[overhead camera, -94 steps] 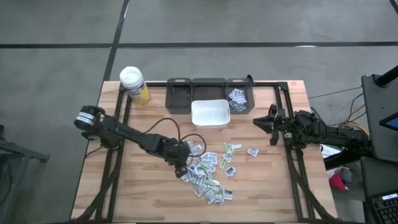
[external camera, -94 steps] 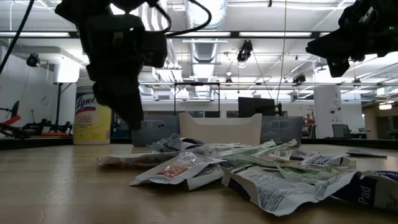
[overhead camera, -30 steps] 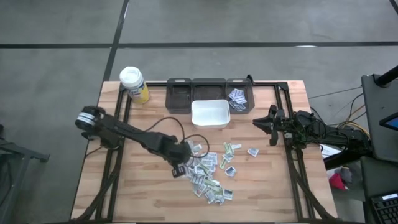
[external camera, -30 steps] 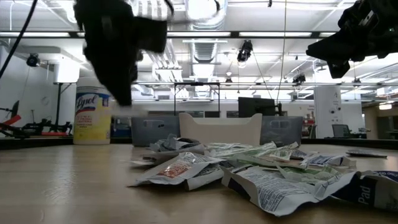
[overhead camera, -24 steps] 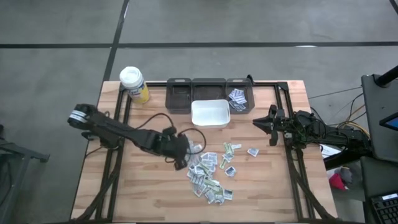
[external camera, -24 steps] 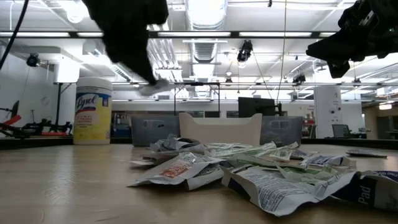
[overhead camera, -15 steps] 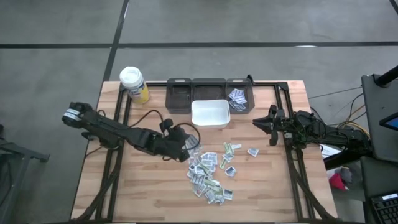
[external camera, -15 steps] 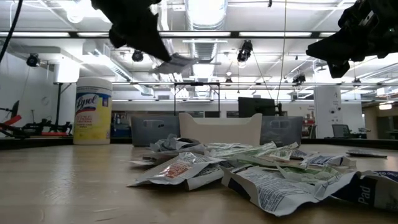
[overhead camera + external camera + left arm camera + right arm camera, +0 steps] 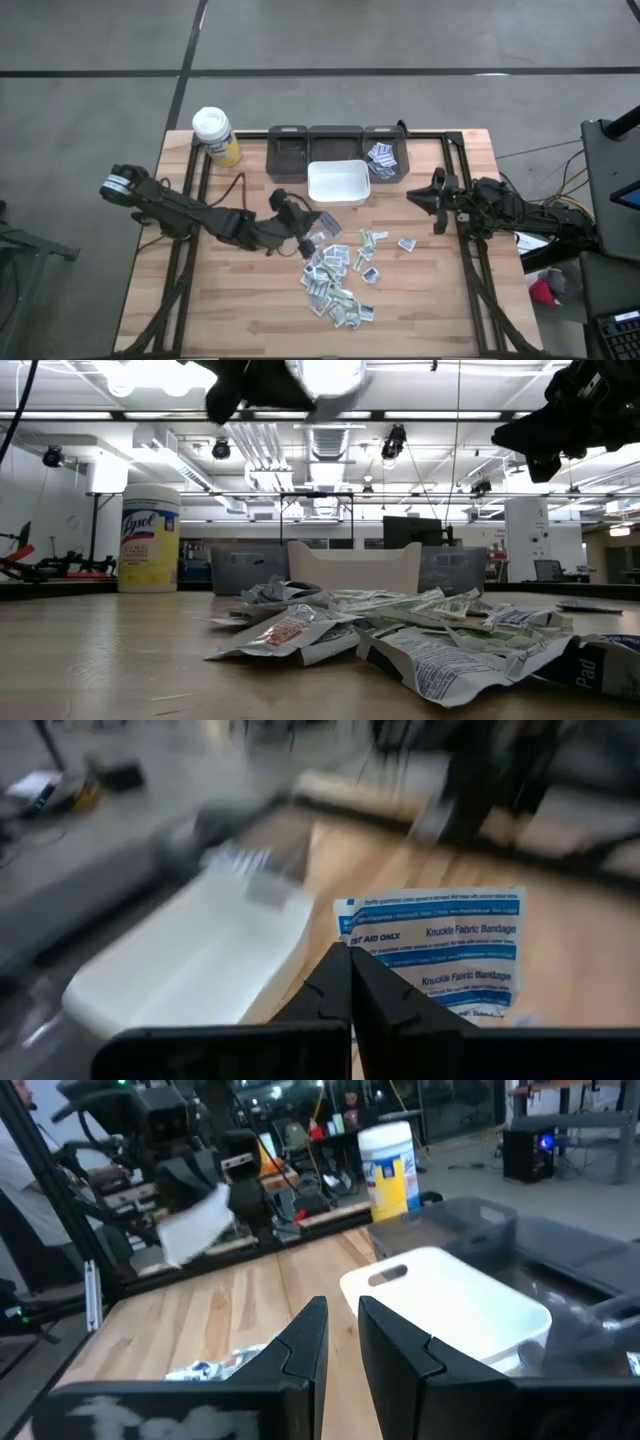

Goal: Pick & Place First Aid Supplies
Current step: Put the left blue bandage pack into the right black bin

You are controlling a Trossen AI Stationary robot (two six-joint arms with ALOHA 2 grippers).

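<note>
- Wooden table (image 9: 230, 310) is carrying a packet pile (image 9: 338, 280).
- Left gripper (image 9: 349, 958) is pinching a bandage packet (image 9: 450, 945), hovering near the white bin (image 9: 338, 184).
- Right gripper (image 9: 418, 196) is waiting at the table's right side, fingers slightly parted, holding nothing.

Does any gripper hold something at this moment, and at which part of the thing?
The left gripper holds a knuckle bandage packet, jaws shut on its left edge. The right gripper holds nothing.

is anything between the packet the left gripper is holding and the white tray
Nothing visible. The left gripper holds a bandage packet in the air just short of the white tray; only bare table lies between, and the loose packets sit on the other side.
</note>
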